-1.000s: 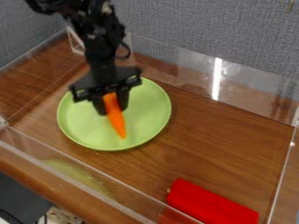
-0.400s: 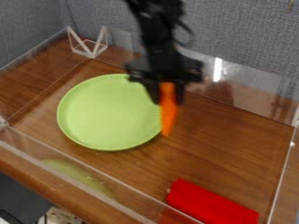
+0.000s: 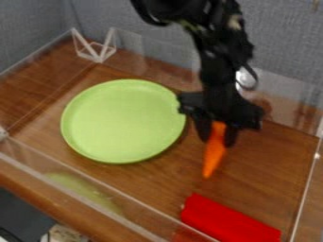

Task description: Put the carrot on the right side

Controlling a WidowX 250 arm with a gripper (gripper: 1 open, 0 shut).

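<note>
Since the earlier frames the arm has carried the carrot off the green plate and across to the right; a second ago it hung over the plate's middle, and now it hangs clear of the plate's right rim, above bare wood. The plate has stayed where it was.

The black arm comes down from the top of the view, leaning to the right, and its wrist points steeply downward. The claw is closed on the carrot's upper end, so the stem is hidden between the fingers and the orange body hangs below them with its tip pointing down and slightly left. Whether the tip touches the tabletop cannot be told; it is at least very near the surface.

One carrot, held just right of the plate and above the red block. One green plate, with nothing on it. One flat red block near the front right corner, well apart from the plate. One small white wire stand at the back left, by the grey wall. A clear plastic wall rims the wooden tabletop.
</note>
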